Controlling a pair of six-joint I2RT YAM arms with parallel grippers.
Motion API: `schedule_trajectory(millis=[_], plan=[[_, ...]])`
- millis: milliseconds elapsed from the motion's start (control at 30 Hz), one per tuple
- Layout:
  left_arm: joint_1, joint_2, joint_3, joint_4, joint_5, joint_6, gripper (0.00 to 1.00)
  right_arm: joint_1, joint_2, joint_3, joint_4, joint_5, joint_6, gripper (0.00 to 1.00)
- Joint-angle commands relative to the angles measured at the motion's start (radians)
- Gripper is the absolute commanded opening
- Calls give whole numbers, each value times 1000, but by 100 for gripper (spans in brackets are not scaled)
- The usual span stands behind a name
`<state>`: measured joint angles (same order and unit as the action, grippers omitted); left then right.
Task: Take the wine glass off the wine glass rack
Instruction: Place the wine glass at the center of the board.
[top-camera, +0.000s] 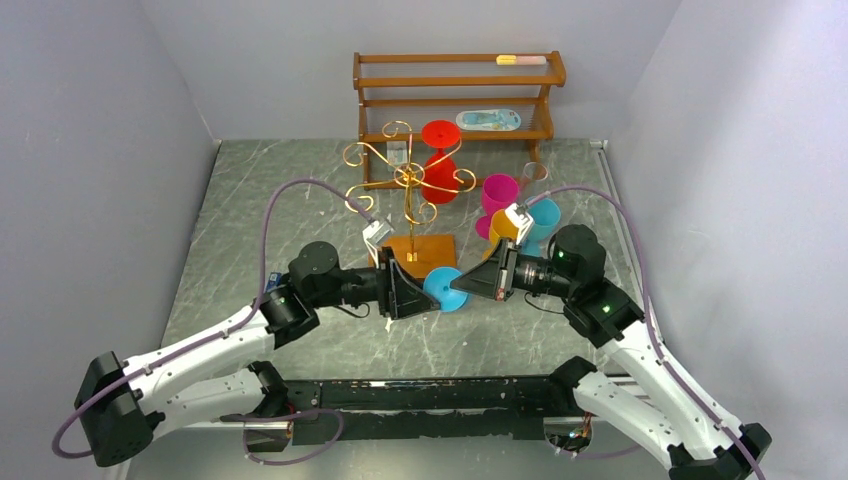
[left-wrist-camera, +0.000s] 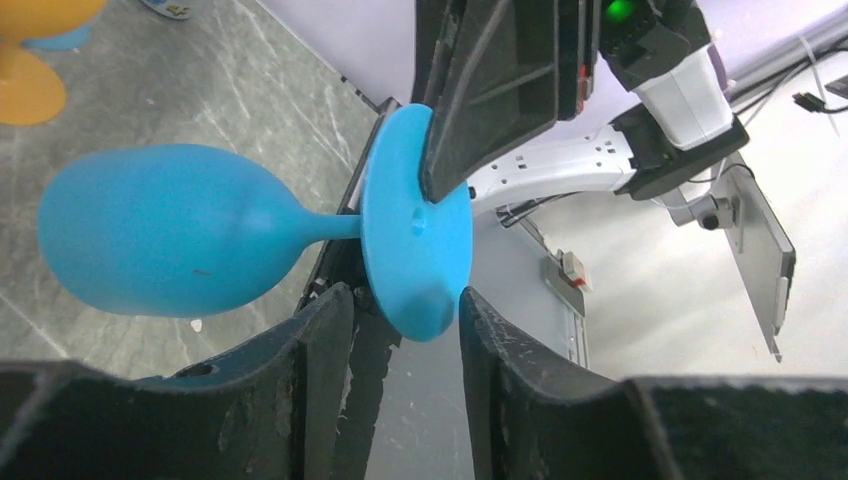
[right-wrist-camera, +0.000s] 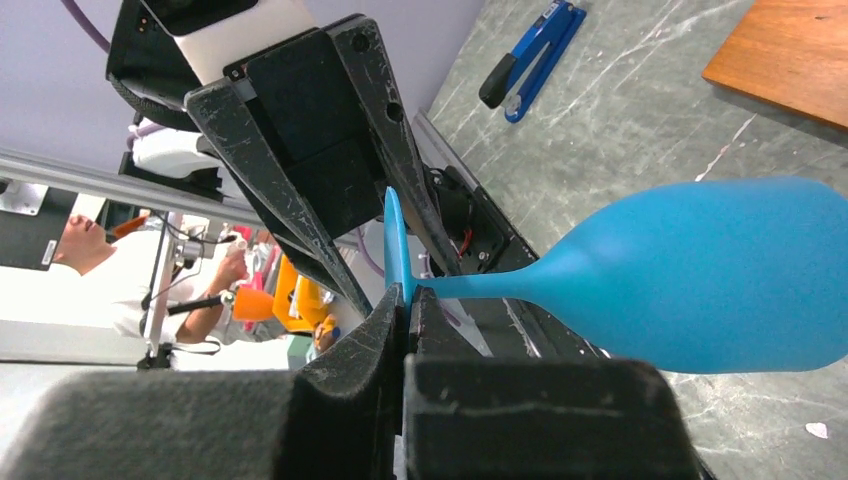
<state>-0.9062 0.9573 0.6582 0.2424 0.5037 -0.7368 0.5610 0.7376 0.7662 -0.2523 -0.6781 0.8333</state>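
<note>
A blue wine glass (top-camera: 445, 289) hangs upside down in the air between my two grippers, in front of the wine glass rack (top-camera: 408, 182) and clear of it. The rack has a gold pole, scroll arms and a square wooden base (top-camera: 421, 250). A red wine glass (top-camera: 440, 165) hangs on it. My right gripper (right-wrist-camera: 405, 300) is shut on the rim of the blue glass's foot (right-wrist-camera: 392, 235); the bowl (right-wrist-camera: 720, 290) points down. My left gripper (left-wrist-camera: 407, 312) is open, its fingers either side of the foot's edge (left-wrist-camera: 415, 235) without pinching it.
A three-tier wooden shelf (top-camera: 455, 92) stands at the back with small items on it. Pink (top-camera: 498, 190), yellow (top-camera: 503, 228) and light blue (top-camera: 546, 220) glasses stand right of the rack. A blue-handled tool (right-wrist-camera: 530, 55) lies on the marble table (top-camera: 260, 200).
</note>
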Motion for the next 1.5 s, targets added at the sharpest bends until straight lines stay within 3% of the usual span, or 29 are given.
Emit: schedule_trajectory(millis=[0,267,467,767,1467], plan=[[-21,0,-58,171,37,-78,45,-2,-23,-20,27,26,18,0],[-34,28,-167,495,-12,-274,40,-2,-46,-29,26,26,17,0],[-45,49,-177,577,-18,-309,41,-2,-69,-41,42,16,22,0],[-66,53,-158,527,-26,-286,30,-2,-66,-28,32,-29,-2,0],[-91,42,-167,475,-136,-302,21,-2,-79,-52,54,-78,-7,0]])
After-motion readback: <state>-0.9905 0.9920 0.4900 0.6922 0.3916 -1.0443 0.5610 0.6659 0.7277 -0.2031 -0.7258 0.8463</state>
